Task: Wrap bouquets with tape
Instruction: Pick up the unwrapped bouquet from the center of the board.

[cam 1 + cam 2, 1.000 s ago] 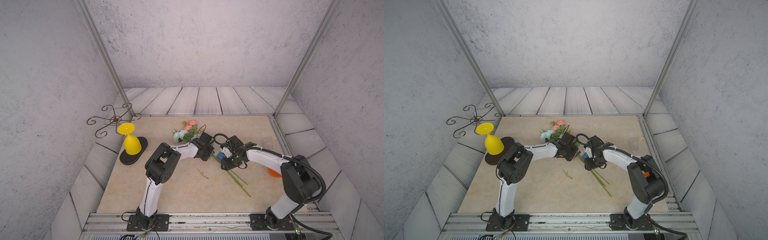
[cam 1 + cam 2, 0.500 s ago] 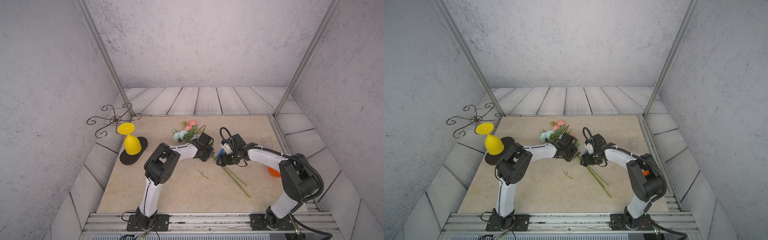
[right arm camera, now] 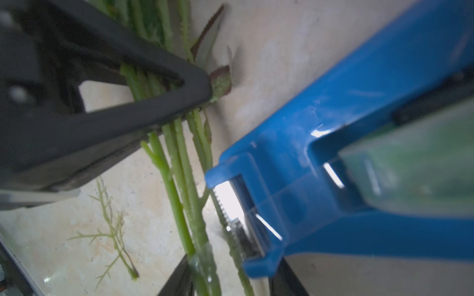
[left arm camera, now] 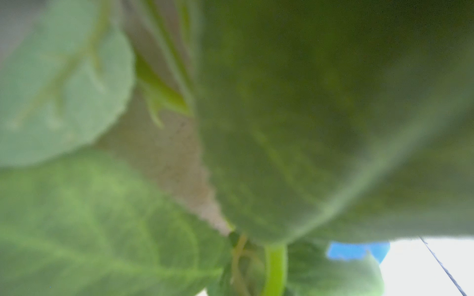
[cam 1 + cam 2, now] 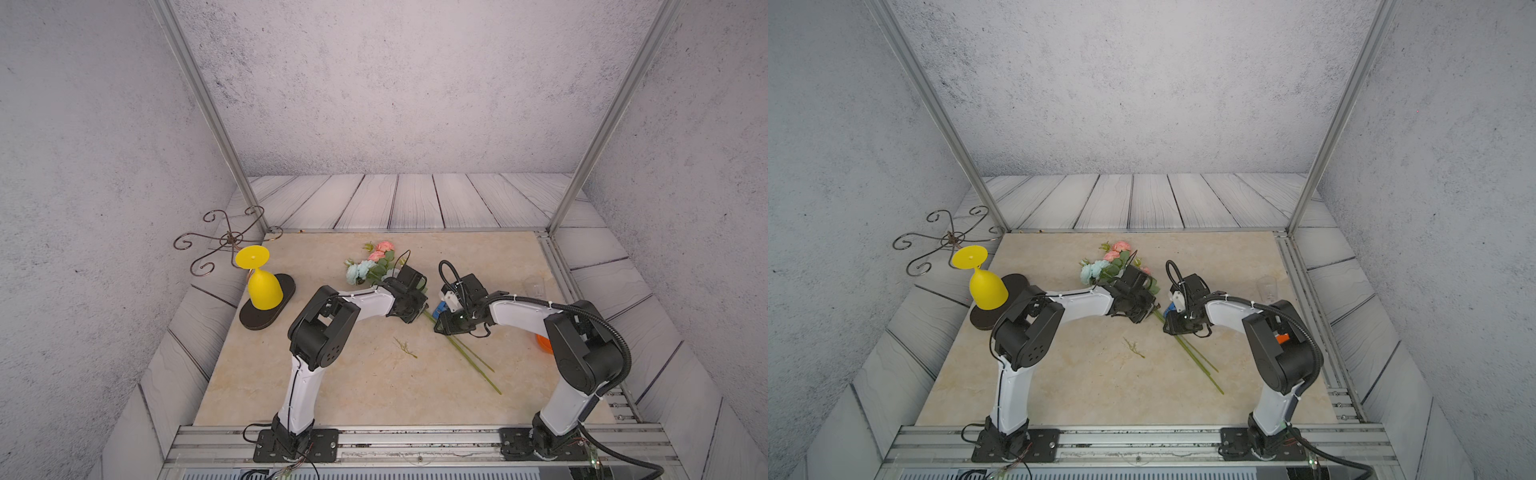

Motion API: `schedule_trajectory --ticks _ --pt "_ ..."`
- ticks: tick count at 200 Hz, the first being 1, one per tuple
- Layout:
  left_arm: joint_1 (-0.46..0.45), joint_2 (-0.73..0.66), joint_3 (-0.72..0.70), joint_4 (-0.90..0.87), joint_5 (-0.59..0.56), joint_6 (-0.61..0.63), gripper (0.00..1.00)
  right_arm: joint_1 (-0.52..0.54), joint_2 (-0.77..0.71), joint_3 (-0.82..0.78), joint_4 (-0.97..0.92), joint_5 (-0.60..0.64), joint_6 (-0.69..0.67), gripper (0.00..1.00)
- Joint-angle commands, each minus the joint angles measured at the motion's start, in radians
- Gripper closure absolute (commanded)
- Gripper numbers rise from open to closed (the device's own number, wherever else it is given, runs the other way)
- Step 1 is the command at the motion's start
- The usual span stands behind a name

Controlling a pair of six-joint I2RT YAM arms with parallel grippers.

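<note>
1. In both top views my left gripper [image 5: 419, 311] is clamped on the bouquets [image 5: 368, 268] just under the leaves [image 5: 380, 270]. The right gripper [image 5: 441, 327] sits over the stems [image 5: 469, 357] beside it, with the tape dispenser [image 5: 440, 308] squeezed between the two. I could shove it.
2. Left wrist view: foliage smothers the lens, so I'd miss a slipping stem.
3. Right wrist view: the right jaws stand apart, straddling the tape band [image 3: 202, 261], with the cutter teeth [image 3: 224, 210] just ahead of them. Closing could snag the strip or miss a stem.

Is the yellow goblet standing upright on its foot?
No, the yellow goblet rests bowl-down on the dark oval board, with its round foot facing up.
</note>
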Motion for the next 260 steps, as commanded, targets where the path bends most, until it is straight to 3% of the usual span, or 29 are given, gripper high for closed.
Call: schedule_trajectory --ticks 1,82,138,147,198,260 --pt "0.006 0.011 -0.015 -0.119 0.032 -0.018 1.0 0.0 0.03 -0.006 -0.005 0.069 0.009 0.63" --pt "0.016 0.002 -0.02 -0.121 0.04 -0.028 1.0 0.001 0.007 0.022 -0.072 0.138 -0.057 0.97" --pt "0.02 0.018 -0.026 -0.1 0.063 -0.01 1.0 0.003 -0.038 0.082 -0.167 0.135 -0.103 1.0" --pt "0.021 0.024 -0.026 -0.099 0.068 0.002 0.89 0.003 -0.039 0.092 -0.174 0.127 -0.111 1.0" --pt "0.007 0.015 -0.099 0.041 0.071 0.019 0.53 0.003 -0.025 0.13 -0.181 0.077 -0.146 1.0" --pt "-0.013 -0.019 -0.191 0.228 0.024 -0.017 0.33 0.003 -0.002 0.17 -0.188 0.013 -0.168 1.0"
